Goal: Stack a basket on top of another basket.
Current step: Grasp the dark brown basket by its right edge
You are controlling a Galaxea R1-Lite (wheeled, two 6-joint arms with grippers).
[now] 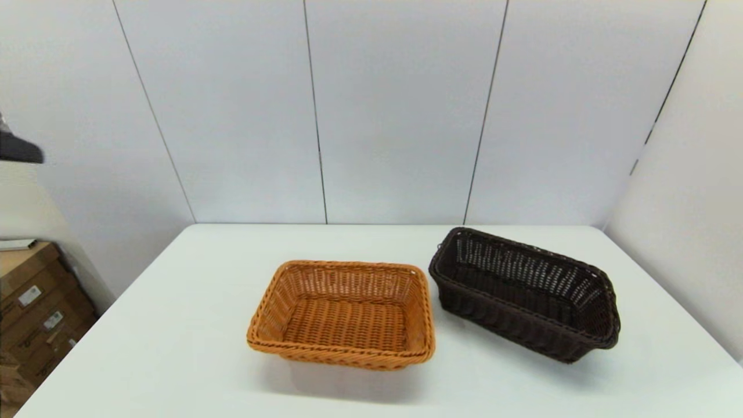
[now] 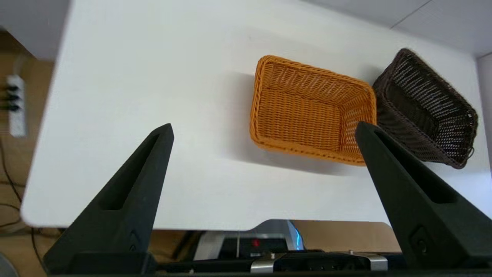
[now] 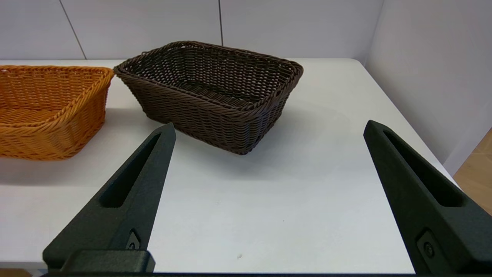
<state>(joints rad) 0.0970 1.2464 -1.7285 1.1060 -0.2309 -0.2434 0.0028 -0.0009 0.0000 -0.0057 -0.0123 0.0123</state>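
The dark brown basket (image 1: 525, 293) stands on the white table (image 1: 174, 325) at the right, turned at an angle. The orange-tan basket (image 1: 345, 313) stands just to its left, near the middle; the two are close, corners almost touching. Both are empty and upright. Only a small part of one arm shows in the head view. My left gripper (image 2: 263, 129) is open, high above the table's near left side, with the orange-tan basket (image 2: 311, 109) and the dark basket (image 2: 426, 109) beyond it. My right gripper (image 3: 269, 129) is open near the table's front right, facing the dark basket (image 3: 211, 92), apart from it; the orange-tan basket (image 3: 50, 107) lies further off.
Grey wall panels (image 1: 400, 110) close the back of the table and a wall (image 1: 691, 191) runs along its right side. Cardboard boxes (image 1: 35, 307) stand on the floor at the left. A power strip (image 2: 15, 105) lies on the floor beyond the table's left edge.
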